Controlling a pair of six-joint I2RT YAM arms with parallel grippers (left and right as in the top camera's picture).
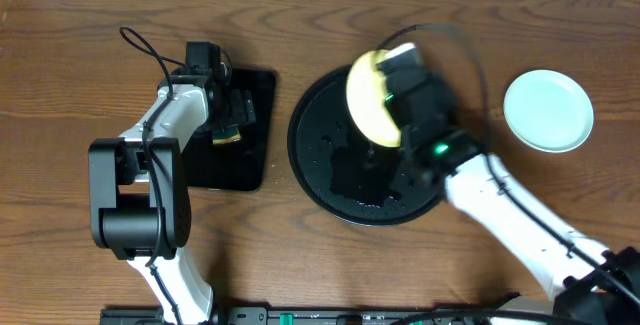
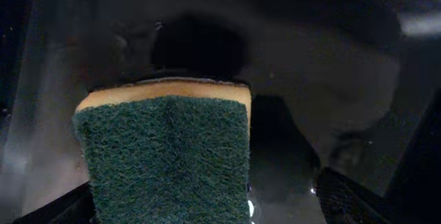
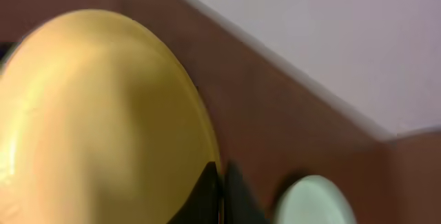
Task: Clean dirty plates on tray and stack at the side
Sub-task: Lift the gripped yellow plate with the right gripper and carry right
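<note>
Brown wooden table [image 1: 60, 85], pale wall behind.

Risk: the yellow plate [image 1: 368, 100] hung steeply tilted over the round tray [image 1: 310, 155], with the right gripper [image 1: 395, 93] clamped on its rim alone. A glossy edge could swing or slip in that pinch and drop onto the tray.

The sponge [image 2: 165, 162] was left of the tray, over the small rectangular tray [image 1: 255, 165], at the left gripper [image 1: 230, 125]. Its fingers were open, not pinching the sponge, so a wipe might fail.

Yellow plate looked smooth but blurred; no smears made out. Mint plate [image 1: 548, 111] sat right of the tray.
</note>
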